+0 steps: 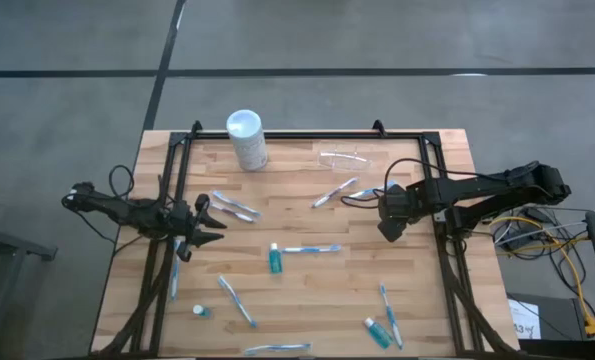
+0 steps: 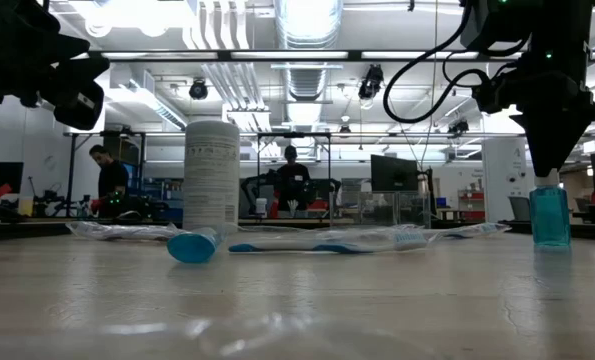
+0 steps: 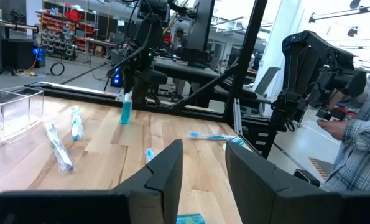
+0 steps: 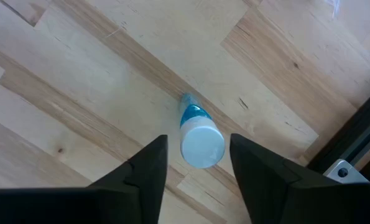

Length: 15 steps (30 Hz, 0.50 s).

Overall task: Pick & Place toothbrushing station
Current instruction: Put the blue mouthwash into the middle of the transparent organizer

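The toothbrushing station (image 1: pixel 342 157) is a small clear holder that rests on its base on the wood at the far right; the left wrist view also shows it (image 3: pixel 10 109). My right gripper (image 4: pixel 198 162) points straight down at the table's right side (image 1: pixel 389 228). It is open, one finger on each side of the white cap (image 4: pixel 203 146) of a small upright blue bottle (image 2: pixel 550 215), and I see no touch. My left gripper (image 3: pixel 203 180) is open, level and holds nothing, at the table's left edge (image 1: pixel 202 225).
A tall white cylinder (image 1: pixel 247 138) stands at the far edge. Several wrapped toothbrushes (image 1: pixel 312 249) and small blue bottles (image 1: pixel 274 260) lie scattered over the wood. A black frame (image 1: pixel 432 150) runs along the far, left and right sides. People show in the room beyond.
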Available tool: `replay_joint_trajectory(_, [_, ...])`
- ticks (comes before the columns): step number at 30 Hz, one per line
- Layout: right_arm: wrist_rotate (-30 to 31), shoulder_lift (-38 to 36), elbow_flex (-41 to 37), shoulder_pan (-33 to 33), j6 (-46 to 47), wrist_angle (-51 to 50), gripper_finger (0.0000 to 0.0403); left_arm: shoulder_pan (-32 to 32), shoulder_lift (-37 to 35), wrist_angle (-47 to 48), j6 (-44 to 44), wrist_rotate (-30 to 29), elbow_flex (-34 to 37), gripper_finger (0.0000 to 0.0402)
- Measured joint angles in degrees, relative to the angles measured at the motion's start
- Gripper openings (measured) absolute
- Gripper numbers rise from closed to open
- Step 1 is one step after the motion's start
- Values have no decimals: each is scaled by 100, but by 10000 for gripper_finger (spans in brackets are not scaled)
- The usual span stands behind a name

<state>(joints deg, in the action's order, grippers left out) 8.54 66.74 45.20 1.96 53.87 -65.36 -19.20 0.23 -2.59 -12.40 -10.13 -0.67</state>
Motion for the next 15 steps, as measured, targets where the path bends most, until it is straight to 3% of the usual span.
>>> replay_joint_trajectory(15, [4, -2, -44, 0, -116, 190, 101, 0, 0, 2, 0, 0, 0, 126])
